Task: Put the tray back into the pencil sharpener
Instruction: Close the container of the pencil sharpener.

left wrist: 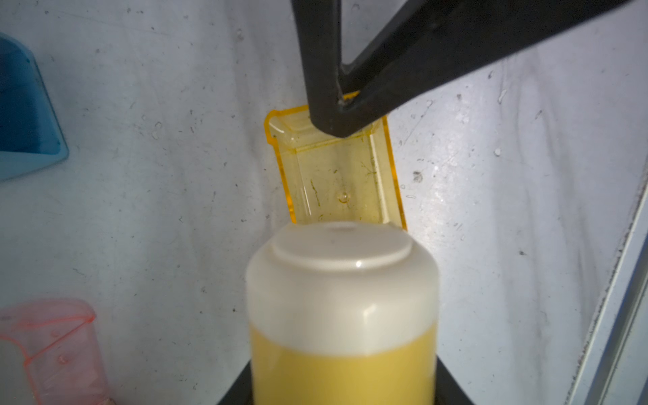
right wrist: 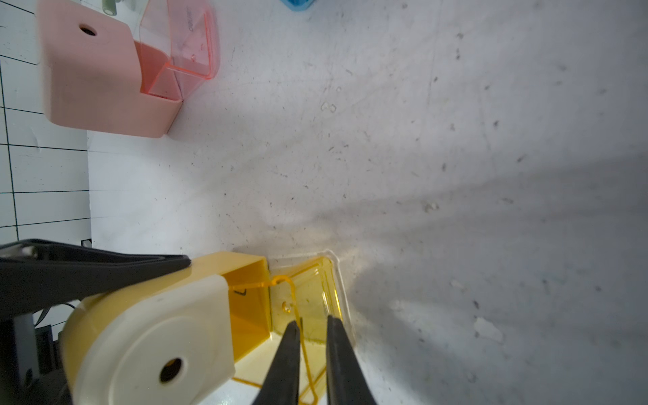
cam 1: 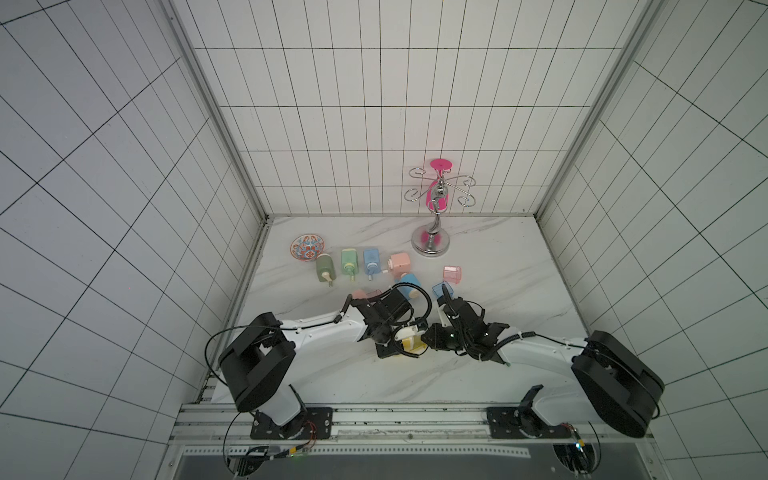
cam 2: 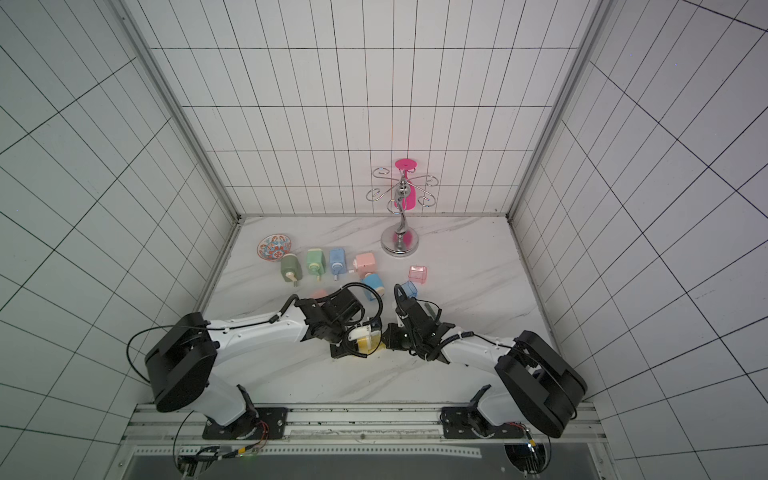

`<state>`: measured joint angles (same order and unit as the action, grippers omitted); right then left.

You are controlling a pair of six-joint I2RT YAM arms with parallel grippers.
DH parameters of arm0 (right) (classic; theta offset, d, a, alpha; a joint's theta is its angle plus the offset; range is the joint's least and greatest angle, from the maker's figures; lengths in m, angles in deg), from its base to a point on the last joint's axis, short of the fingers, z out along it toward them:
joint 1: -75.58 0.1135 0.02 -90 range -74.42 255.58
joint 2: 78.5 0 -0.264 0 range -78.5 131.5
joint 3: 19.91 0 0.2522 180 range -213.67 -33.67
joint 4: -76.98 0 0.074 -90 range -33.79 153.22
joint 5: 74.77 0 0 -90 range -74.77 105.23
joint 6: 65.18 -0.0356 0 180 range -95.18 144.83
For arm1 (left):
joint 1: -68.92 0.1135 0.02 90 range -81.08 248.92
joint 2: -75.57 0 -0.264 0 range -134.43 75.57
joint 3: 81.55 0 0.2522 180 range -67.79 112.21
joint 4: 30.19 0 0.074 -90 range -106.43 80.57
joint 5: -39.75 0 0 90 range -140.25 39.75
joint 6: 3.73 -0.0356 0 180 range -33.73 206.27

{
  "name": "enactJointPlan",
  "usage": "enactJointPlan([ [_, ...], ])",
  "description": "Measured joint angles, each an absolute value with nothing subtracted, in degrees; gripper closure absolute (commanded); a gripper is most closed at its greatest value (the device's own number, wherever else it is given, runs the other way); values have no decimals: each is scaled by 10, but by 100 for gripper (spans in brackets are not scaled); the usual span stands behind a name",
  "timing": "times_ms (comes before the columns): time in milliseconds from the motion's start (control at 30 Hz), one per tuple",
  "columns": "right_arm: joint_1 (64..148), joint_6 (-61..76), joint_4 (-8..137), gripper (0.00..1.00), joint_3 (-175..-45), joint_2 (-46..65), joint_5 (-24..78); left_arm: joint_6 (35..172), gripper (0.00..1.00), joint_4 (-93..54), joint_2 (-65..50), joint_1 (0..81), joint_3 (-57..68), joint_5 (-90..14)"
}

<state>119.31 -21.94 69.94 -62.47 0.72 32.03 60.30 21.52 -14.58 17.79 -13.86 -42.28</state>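
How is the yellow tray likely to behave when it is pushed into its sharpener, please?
The yellow tray looks like thin, clear moulded plastic, so it is probably light and stiff, though a wall might flex where the right end effector pinches it. Its smooth flat base should slide easily over the table, and it seems unlikely to roll.

We see the yellow plastic pencil sharpener (right wrist: 157,333) with a cream-white front near the front middle of the white marble tabletop (right wrist: 456,140), and the clear yellow plastic tray (right wrist: 312,291) lies at its open slot, mostly outside.
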Motion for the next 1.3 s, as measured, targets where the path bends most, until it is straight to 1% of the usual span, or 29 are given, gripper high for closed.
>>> enactJointPlan([
  [267,1203,-237,698,83,-625,7,315,603,60,218,-146,176,-137,-426],
  [533,1203,-250,706,75,-624,4,329,603,61,218,-146,175,-137,-428],
  [600,1195,-253,705,72,-621,-13,334,603,61,218,-146,175,-137,-429],
  [667,1180,-252,695,70,-610,-59,334,603,61,218,-146,174,-137,-430],
  [733,1159,-246,671,69,-606,-110,330,603,61,217,-146,174,-137,-430],
  [800,1143,-238,658,72,-606,-143,325,603,62,217,-146,174,-137,-430],
  [867,1130,-230,646,75,-606,-151,319,603,63,218,-148,174,-136,-430],
  [1000,1127,-223,634,79,-606,-116,319,603,63,217,-150,174,-134,-430],
  [1133,1129,-220,648,79,-606,-57,337,603,64,217,-150,174,-134,-430],
  [1300,1154,-219,682,80,-609,8,358,603,65,217,-152,174,-133,-430],
])
